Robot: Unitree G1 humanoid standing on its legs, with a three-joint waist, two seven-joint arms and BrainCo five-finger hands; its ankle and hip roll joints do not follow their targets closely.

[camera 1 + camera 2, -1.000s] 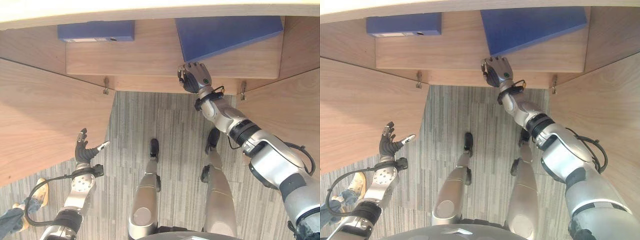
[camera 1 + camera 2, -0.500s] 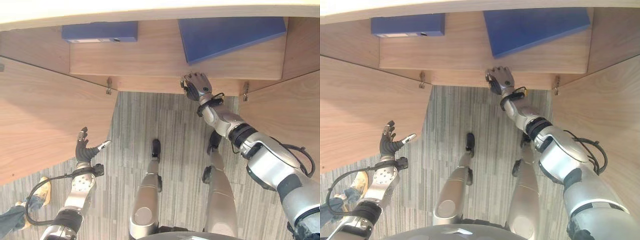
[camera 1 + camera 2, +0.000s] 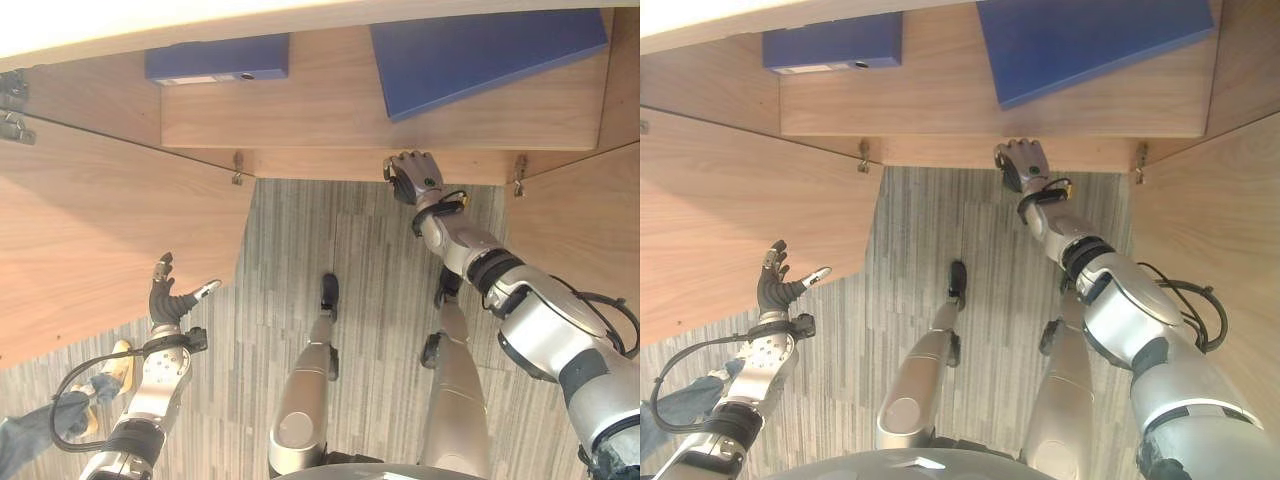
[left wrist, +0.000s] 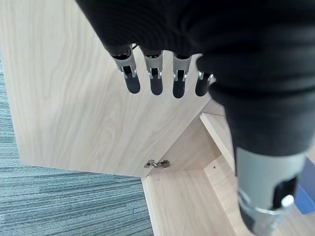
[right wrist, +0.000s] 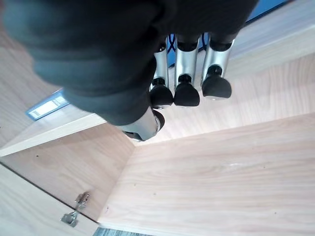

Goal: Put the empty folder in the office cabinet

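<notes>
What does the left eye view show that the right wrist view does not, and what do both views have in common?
Only the left eye view has the open left hand by the open left door. Only the right wrist view has the right hand's curled fingers from close, holding nothing. Both have the right hand, the cabinet shelf, the big blue folder and the second blue folder.

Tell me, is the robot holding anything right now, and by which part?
Nothing is held. The right hand hangs empty at the cabinet shelf's front edge, apart from the blue folder. The left hand is open and empty.
</notes>
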